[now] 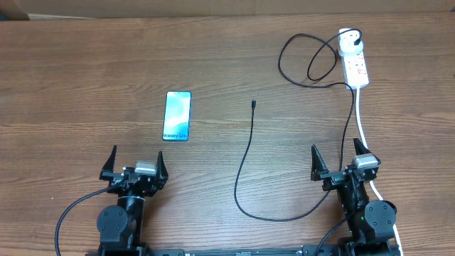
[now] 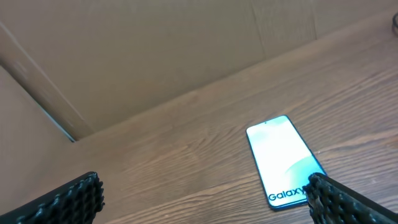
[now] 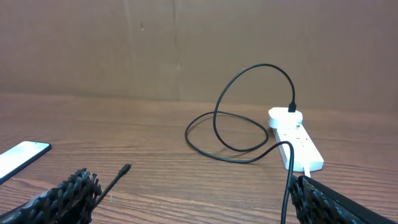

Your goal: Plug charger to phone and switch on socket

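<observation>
The phone lies flat on the wooden table, teal screen up; in the left wrist view the phone sits ahead and to the right. The charger cable runs from its connector tip in a long curve to its black plug, seated in the white socket strip at the back right. The tip and socket also show in the right wrist view. My left gripper stands open near the front edge, below the phone. My right gripper is open too, with nothing between its fingers.
A white cord leads from the socket strip toward the front, passing beside my right arm. The charger cable loops left of the strip. A cardboard wall stands along the table's far side.
</observation>
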You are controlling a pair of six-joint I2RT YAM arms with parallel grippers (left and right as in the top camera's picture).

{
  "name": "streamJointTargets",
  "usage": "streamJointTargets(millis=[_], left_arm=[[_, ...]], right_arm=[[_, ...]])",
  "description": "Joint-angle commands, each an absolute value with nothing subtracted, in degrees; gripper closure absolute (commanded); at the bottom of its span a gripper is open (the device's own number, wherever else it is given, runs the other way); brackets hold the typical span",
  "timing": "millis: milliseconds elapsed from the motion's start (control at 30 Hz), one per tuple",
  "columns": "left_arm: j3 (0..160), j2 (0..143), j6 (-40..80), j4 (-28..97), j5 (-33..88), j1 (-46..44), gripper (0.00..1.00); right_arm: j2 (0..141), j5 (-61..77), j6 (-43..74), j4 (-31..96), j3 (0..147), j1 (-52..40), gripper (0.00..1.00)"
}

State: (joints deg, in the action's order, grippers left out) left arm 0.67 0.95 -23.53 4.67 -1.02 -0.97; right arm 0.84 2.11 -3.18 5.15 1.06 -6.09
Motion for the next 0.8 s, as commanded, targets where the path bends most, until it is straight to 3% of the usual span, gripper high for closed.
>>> streamJointTargets(millis=[0, 767], left_arm=[[0.3, 0.3, -26.6, 4.4, -0.6, -0.4, 0.00], [1.0, 0.3, -9.1, 2.8, 4.3, -0.4, 0.00]], right_arm=[[0.2, 1.5, -3.1, 4.8, 0.5, -6.4, 0.00], [0.2, 2.7, -3.0, 5.7, 1.2, -6.4, 0.00]])
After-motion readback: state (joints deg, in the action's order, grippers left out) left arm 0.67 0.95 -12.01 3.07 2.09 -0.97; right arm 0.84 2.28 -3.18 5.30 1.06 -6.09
